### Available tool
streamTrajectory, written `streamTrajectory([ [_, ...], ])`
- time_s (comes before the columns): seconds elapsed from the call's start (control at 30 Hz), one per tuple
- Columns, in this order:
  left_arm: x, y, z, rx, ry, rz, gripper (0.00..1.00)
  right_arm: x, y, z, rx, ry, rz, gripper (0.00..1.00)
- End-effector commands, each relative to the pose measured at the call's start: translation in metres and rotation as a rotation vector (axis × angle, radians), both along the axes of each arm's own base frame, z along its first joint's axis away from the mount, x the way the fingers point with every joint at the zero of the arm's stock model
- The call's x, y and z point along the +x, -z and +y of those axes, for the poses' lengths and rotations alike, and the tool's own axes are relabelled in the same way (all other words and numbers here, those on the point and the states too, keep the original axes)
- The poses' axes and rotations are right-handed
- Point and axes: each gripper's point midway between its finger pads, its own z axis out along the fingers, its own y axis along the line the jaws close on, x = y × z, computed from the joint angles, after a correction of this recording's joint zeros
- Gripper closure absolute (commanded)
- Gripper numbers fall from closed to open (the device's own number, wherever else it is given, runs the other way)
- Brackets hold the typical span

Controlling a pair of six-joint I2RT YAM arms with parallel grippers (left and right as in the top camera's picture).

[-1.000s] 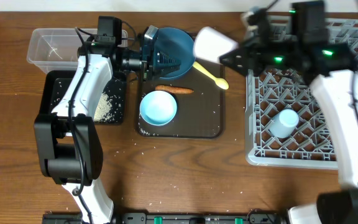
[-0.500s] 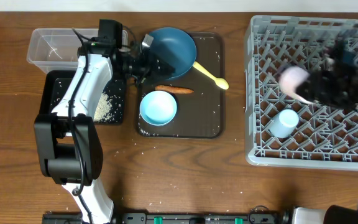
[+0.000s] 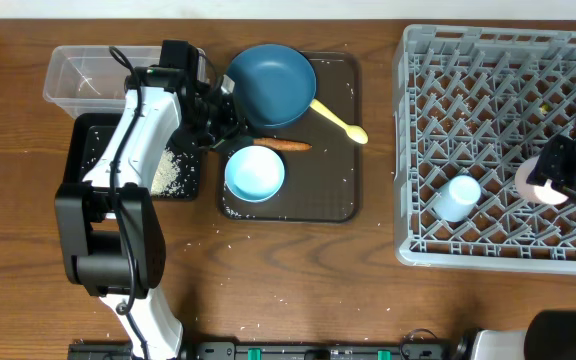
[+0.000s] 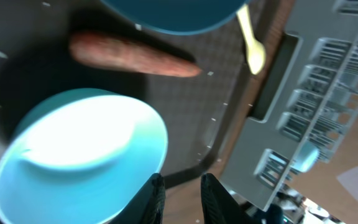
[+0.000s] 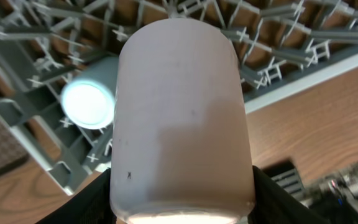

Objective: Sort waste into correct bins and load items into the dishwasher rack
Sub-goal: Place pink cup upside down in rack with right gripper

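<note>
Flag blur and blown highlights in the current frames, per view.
Overhead: sharp overall; the pink cup glows, washed out at its lit end. Left wrist: everything soft, the light blue bowl clipped to white inside, the carrot stick smeared. Right wrist: pink cup fills the frame, slightly soft; the light blue cup behind it is blown out.

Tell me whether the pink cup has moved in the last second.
Yes. The pink cup went rightward and down the overhead view, from left of the dishwasher rack to over its right half.
</note>
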Motion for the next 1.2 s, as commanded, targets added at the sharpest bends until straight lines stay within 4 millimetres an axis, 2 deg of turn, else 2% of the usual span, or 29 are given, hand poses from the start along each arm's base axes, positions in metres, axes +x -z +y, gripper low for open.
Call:
streamTrajectory([
  [0.0, 0.002, -0.004, 0.010, 0.075, 0.009, -0.049, 0.77, 0.002, 0.013, -0.011, -0.013, 0.041, 0.065, 0.55],
  [0.27, 0.002, -0.005, 0.010, 0.074, 0.011, -0.050, 0.77, 0.012, 0.052, -0.014, 0.032, 0.038, 0.191, 0.51],
  [0.53, 0.002, -0.004, 0.010, 0.075, 0.011, -0.048, 0.77, 0.015, 0.080, -0.015, 0.064, 0.032, 0.282, 0.46],
  [0.6, 0.001, -0.004, 0.010, 0.075, 0.011, -0.046, 0.77, 0.016, 0.085, -0.016, 0.069, 0.032, 0.295, 0.42],
  [0.7, 0.001, -0.004, 0.010, 0.075, 0.012, -0.043, 0.77, 0.018, 0.089, -0.017, 0.071, 0.031, 0.299, 0.30],
  [0.8, 0.001, -0.004, 0.010, 0.075, 0.012, -0.043, 0.77, 0.022, 0.089, -0.018, 0.065, 0.033, 0.281, 0.25],
  [0.93, 0.001, -0.004, 0.010, 0.075, 0.012, -0.044, 0.77, 0.030, 0.083, -0.013, 0.090, 0.034, 0.235, 0.24],
  [1.07, 0.001, -0.004, 0.010, 0.075, 0.012, -0.044, 0.77, 0.042, 0.058, -0.011, 0.065, 0.014, 0.151, 0.25],
  [1.17, 0.001, -0.004, 0.010, 0.075, 0.012, -0.044, 0.77, 0.058, 0.030, 0.003, 0.068, -0.047, 0.039, 0.24],
])
